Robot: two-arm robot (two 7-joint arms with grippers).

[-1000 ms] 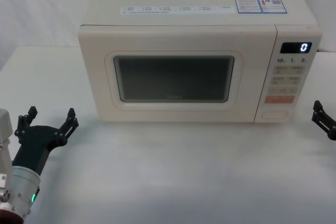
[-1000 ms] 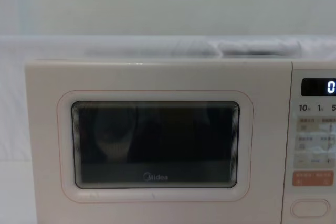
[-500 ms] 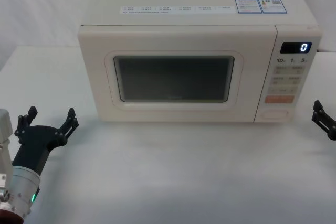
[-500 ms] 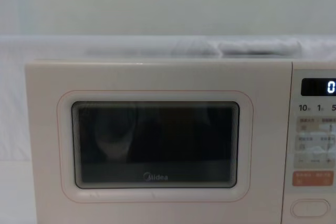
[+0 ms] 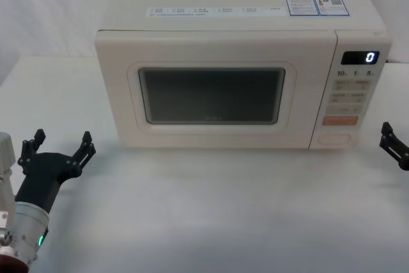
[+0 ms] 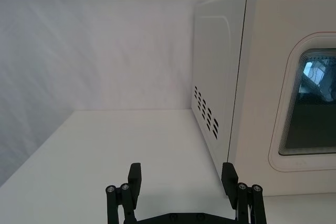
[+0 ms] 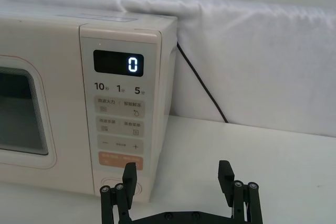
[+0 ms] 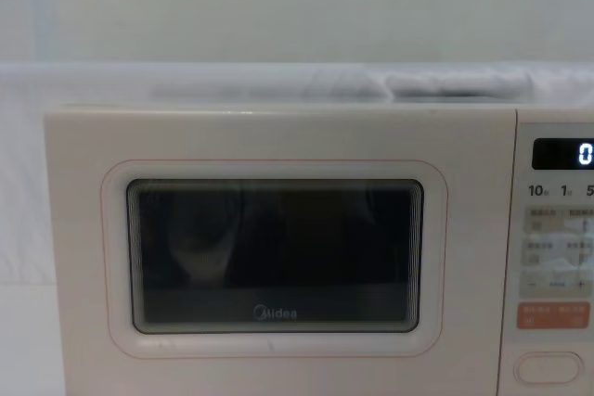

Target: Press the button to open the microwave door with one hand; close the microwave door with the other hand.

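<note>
Cream casing: the microwave point(image 5: 217, 87) sat squarely on a white counter point(image 5: 211, 209), smooth-sided, with rows of slanted vent slots on its left flank.
Door: the microwave door point(image 8: 274, 257) was shut flush with the body, a dark rounded-corner window ringed by a thin pink line, the "Midea" logo point(image 8: 276, 312) low on the glass.
Control panel: at the right of the front, a black display point(image 7: 118, 63) read 0 above pale keypad keys and an orange rectangular key point(image 5: 339, 120).
Button: the button point(image 5: 336, 138), a wide pill shape with a thin outline, lay at the foot of the panel under the orange key, untouched; the chest camera showed it whole just above the lower edge.
Left tool: the left tool point(image 5: 57, 147) hovered over the counter in front of the microwave's left corner, its two black fingers spread wide and holding nothing; a green light glowed on the silver-grey arm behind it.
Right tool: the right tool point(image 7: 178, 176) hung off the microwave's right front corner, level with the panel's lower keys, fingers parted and empty, clear of the button.
Backdrop: white cloth point(image 7: 252, 61) draped behind, a black cable point(image 7: 202, 85) running down it.
Hard to make out: the small print on the keypad and on the top-side stickers.
</note>
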